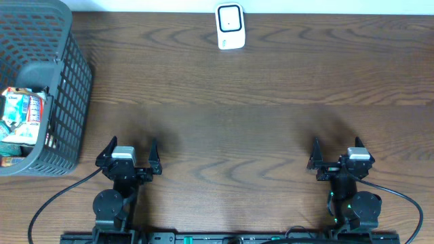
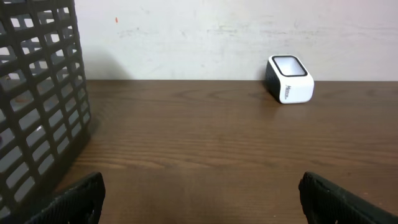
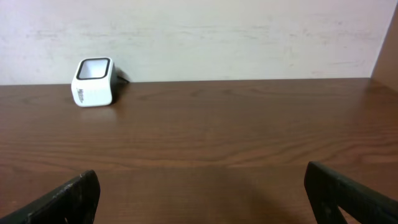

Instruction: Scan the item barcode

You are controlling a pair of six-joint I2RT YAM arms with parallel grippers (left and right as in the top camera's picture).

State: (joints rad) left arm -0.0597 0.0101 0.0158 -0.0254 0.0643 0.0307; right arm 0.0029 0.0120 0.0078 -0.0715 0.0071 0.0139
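Not started: items (image 1: 24, 115) sit in basket (image 1: 68, 81), scanner (image 1: 230, 27) untouched. L gripper (image 1: 132, 146) & R gripper (image 1: 337, 146) empty, jaws wide apart.

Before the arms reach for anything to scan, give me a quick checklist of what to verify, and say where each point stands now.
1. Left gripper open and empty: ok.
2. Right gripper open and empty: ok.
3. Dark grey plastic lattice basket at the table's left holds colourful packets: ok.
4. Small white boxy scanner stands at the far edge, window uncovered: ok.
5. Brown wooden table between basket and scanner free of obstacles: ok.
6. Where the barcode sits on any packet: cannot tell.
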